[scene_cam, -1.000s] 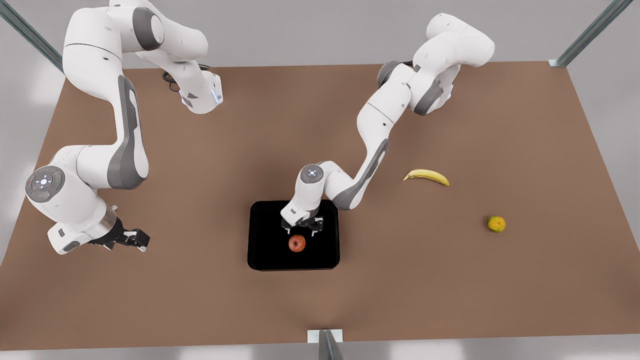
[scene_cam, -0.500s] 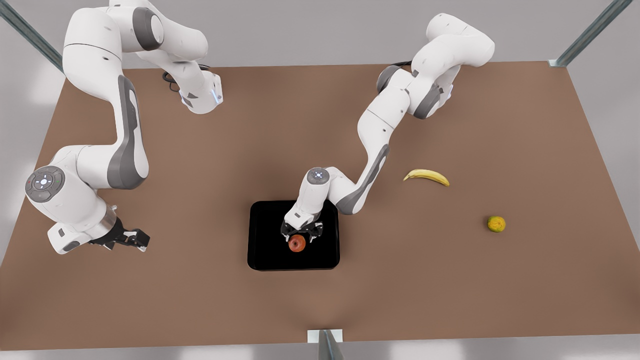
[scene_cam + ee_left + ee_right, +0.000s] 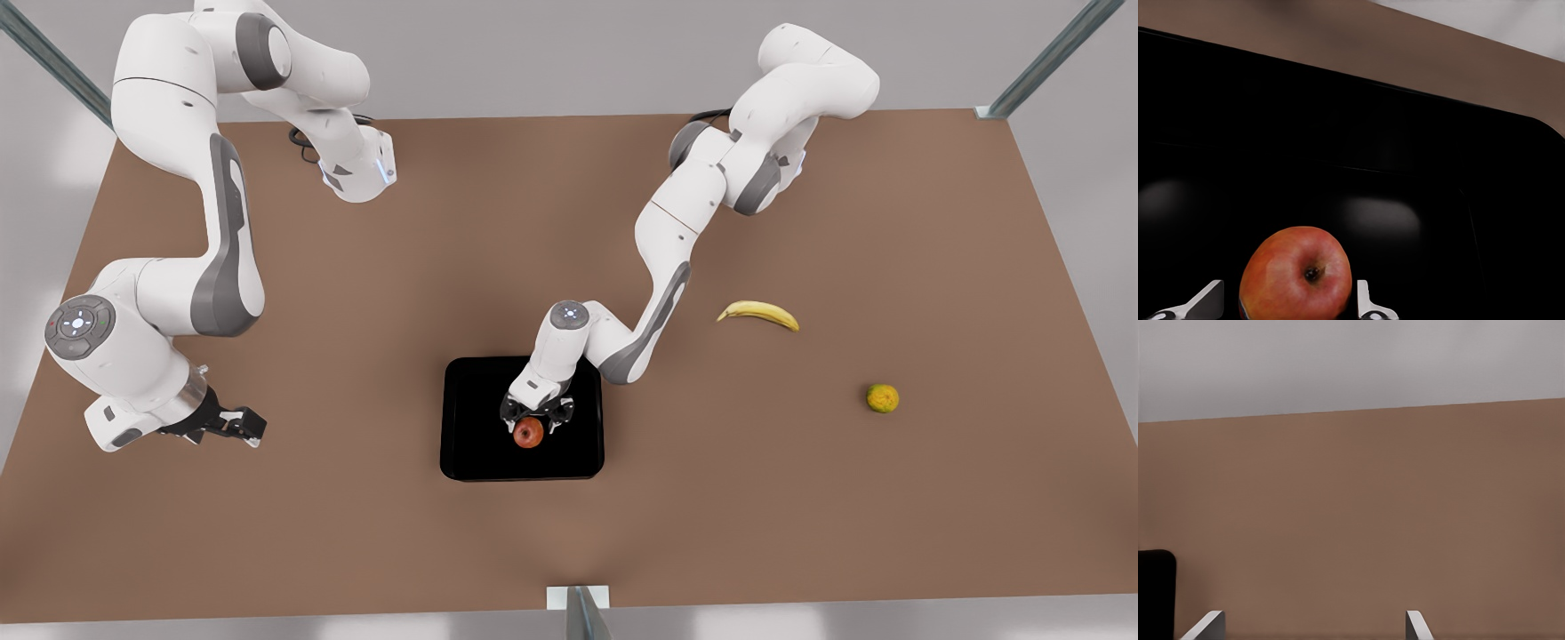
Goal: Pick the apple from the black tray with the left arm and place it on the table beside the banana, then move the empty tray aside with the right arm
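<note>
Apple (image 3: 1296,275) is not yet lifted from black tray (image 3: 471,444); left claw (image 3: 536,418) is spread around it, contact unclear. Right claw (image 3: 233,425) waits spread over the counter (image 3: 356,533). Both placements remain.

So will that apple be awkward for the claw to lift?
Probably a little. The apple is round and glossy, so it could slip between the left gripper's open fingers. On the black tray, smooth and flat, it might roll if nudged.
</note>
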You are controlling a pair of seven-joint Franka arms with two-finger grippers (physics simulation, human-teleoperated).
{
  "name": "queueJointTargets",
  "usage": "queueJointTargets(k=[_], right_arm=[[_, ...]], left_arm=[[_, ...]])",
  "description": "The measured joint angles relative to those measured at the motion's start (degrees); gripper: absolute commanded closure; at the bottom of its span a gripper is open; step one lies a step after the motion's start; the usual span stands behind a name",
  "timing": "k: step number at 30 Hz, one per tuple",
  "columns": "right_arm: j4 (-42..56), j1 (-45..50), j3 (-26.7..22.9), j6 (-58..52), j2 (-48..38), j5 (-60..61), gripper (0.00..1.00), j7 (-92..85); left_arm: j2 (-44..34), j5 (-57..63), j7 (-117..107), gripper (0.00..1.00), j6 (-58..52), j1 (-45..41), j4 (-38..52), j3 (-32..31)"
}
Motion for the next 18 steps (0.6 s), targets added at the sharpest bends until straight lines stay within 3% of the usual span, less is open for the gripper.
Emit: queueJointTargets(k=[1,11,16,18], right_arm=[[0.0,0.0,0.0,0.0,0.0,0.0,0.0,0.01],[0.0,-0.01,0.0,0.0,0.0,0.02,0.0,0.06],[0.0,-0.01,0.0,0.0,0.0,0.03,0.0,0.07],[0.0,-0.02,0.36,-1.42,-0.76,0.12,0.0,0.06]], left_arm=[[0.02,0.02,-0.13,0.26,0.12,0.0,0.0,0.0],[-2.73,-0.23,-1.17,0.33,-1.27,1.08,-0.01,-0.78],[-10.64,-0.54,1.48,0.33,-14.47,10.7,-0.01,-14.36],[-13.16,-0.56,3.47,0.33,-21.77,13.55,-0.14,-16.94]])
